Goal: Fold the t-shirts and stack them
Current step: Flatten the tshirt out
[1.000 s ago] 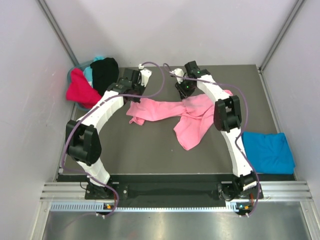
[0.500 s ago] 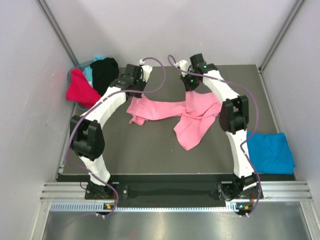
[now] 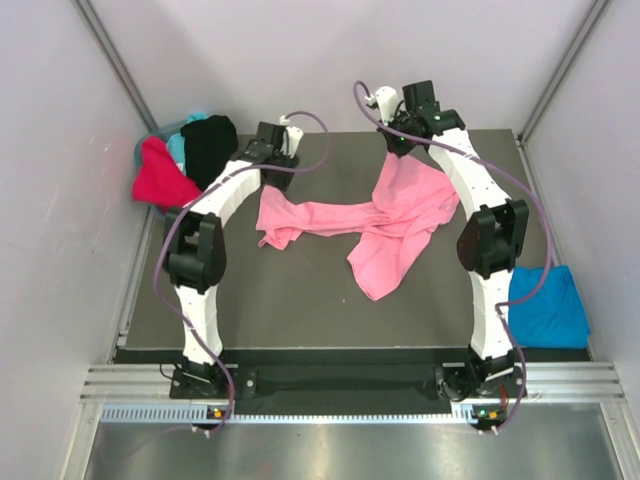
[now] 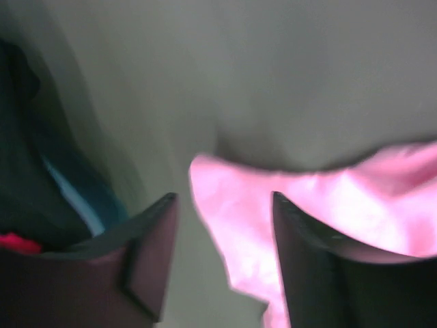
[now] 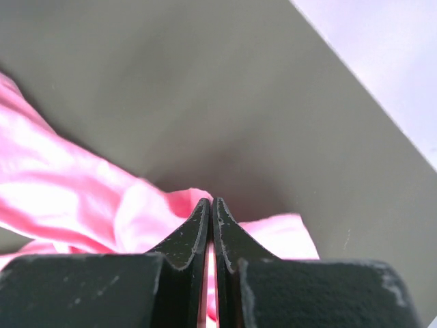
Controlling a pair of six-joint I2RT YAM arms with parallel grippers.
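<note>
Your right gripper (image 5: 212, 205) has its fingers clenched on a fold of the pink t-shirt (image 3: 330, 220), with cloth showing on both sides of the pinch. It holds that edge up off the table (image 3: 300, 290) at one o'clock in the overhead view. Your left gripper (image 4: 222, 205) is at eleven o'clock with its fingers released. The wrist view is blurred, but its jaws stand apart above the shirt's far-left edge and grip nothing. The rest of the pink t-shirt sprawls rumpled and twisted across the middle of the table, not yet spread flat. At four o'clock the blue t-shirt (image 3: 545, 305) lies as a neat rectangle, so count that one as likely folded. At ten o'clock the red, teal and black t-shirts (image 3: 185, 155) sit heaped and unfolded. By that reckoning you are early on: one folded, one in hand, three waiting.
</note>
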